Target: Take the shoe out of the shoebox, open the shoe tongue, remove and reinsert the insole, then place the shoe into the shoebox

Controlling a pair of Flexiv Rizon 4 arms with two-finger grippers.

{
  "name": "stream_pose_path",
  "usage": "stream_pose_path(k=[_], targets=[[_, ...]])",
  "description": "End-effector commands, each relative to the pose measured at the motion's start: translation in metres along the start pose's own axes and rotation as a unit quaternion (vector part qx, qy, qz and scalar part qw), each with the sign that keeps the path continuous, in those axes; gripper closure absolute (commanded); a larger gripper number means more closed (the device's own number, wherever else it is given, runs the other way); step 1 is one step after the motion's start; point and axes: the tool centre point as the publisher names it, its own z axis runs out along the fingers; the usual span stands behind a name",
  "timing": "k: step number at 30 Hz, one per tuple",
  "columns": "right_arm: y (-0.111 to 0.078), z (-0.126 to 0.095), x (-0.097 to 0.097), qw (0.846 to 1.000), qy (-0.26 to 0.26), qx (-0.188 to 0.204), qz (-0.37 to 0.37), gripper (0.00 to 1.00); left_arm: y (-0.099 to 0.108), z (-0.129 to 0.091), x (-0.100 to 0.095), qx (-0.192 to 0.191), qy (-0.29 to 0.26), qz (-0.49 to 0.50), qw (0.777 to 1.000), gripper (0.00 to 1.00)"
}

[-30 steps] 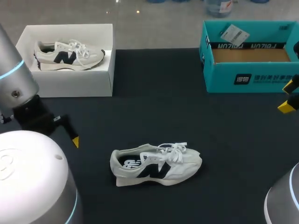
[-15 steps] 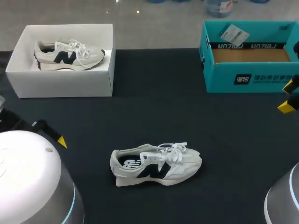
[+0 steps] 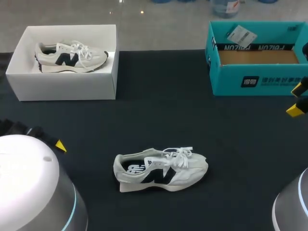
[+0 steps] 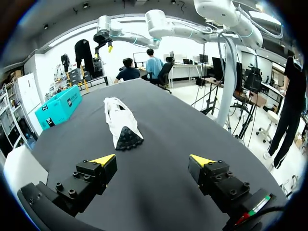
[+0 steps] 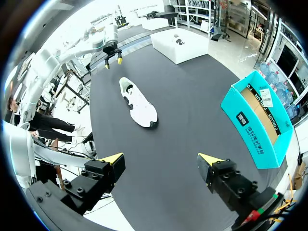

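Observation:
A white sneaker with a dark side logo and white laces lies on the black table, toe to the right, near the front middle. The white shoebox at the back left holds a second, matching sneaker. My left gripper is open and empty, well short of the sneaker ahead of it; in the head view only one yellow fingertip shows at the left edge. My right gripper hangs open and empty high over the table, far from the sneaker; it shows at the right edge.
An open teal cardboard box with a tag on its flap stands at the back right, just behind my right gripper. The white shoebox and teal box sit at opposite ends of the table's far side.
My left arm has drawn back to the left, its yellow tip sliding toward the table's left edge and uncovering the shoebox. The sneaker and right arm have not moved.

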Motion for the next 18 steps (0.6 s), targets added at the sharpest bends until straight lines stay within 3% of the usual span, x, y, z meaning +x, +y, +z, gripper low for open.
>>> stream_pose_path(k=[1, 10, 18], targets=[[0.000, 0.001, -0.001, 1.000, 0.000, 0.001, 0.001, 0.00, 0.011, 0.002, -0.008, 0.051, 0.004, -0.031, 0.998, 0.00], [0.000, 0.001, -0.001, 1.000, 0.000, 0.001, 0.001, 0.00, 0.023, 0.005, 0.001, 0.060, -0.082, -0.095, 0.990, 0.00], [0.000, 0.001, -0.001, 1.000, 0.000, 0.001, 0.001, 0.00, 0.023, 0.005, 0.001, 0.060, -0.082, -0.095, 0.990, 0.00]])
